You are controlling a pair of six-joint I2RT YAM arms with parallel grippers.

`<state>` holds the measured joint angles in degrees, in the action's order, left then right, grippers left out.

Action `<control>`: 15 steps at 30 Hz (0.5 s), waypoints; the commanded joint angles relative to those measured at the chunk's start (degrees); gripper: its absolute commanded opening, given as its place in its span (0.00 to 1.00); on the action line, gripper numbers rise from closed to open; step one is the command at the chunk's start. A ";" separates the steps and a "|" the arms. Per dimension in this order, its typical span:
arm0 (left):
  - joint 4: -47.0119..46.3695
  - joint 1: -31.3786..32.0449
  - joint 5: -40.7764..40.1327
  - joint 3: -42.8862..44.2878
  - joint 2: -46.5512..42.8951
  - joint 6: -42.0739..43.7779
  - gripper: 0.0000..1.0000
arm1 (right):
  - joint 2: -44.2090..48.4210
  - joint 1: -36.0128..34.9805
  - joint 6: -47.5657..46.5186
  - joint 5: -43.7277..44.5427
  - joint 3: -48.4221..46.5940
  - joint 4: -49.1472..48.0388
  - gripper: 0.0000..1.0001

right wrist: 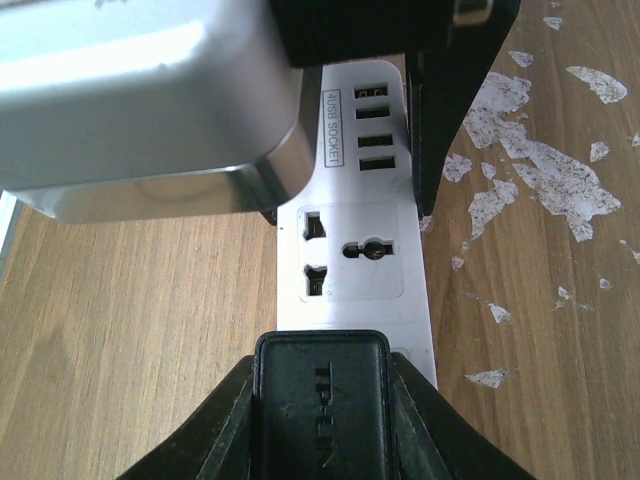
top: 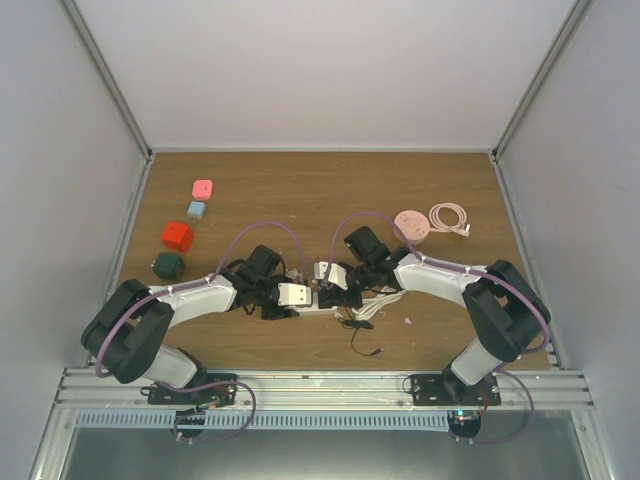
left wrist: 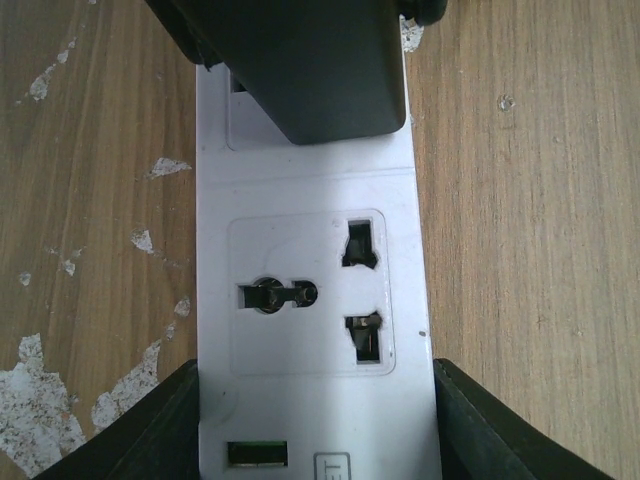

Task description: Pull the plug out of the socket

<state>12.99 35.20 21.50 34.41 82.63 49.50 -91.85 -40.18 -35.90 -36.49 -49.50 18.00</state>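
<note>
A white power strip, the socket (left wrist: 310, 200) (right wrist: 350, 300) (top: 312, 309), lies on the wooden table between both arms. A black plug (right wrist: 320, 410) (left wrist: 320, 70) sits plugged into it, with one empty outlet beside it. My right gripper (right wrist: 320, 425) (top: 335, 293) is shut on the plug, a finger pressed to each side. My left gripper (left wrist: 315, 410) (top: 298, 298) straddles the strip's USB end, and its fingers (left wrist: 160, 430) touch both long sides of the strip. From above, the plug is hidden under the right gripper.
Pink (top: 203, 188), light blue (top: 197, 209), red (top: 177, 236) and green (top: 168, 265) blocks sit at the left. A pink round device (top: 411, 225) with a coiled cable (top: 451, 216) lies at the back right. A black cable (top: 358, 338) trails toward the front edge.
</note>
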 commanded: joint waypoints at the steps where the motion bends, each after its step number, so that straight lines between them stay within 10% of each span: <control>1: 2.14 0.57 -3.26 -1.76 1.45 1.30 0.36 | 2.21 -0.50 0.99 -2.98 -0.86 -2.25 0.22; 15: 4.07 1.69 -5.49 -1.42 3.82 2.01 0.29 | 4.66 -0.25 1.88 -2.76 -0.50 -3.62 0.20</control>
<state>13.45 35.64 20.75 34.70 82.96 49.52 -88.44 -40.18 -34.65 -37.54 -49.50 16.78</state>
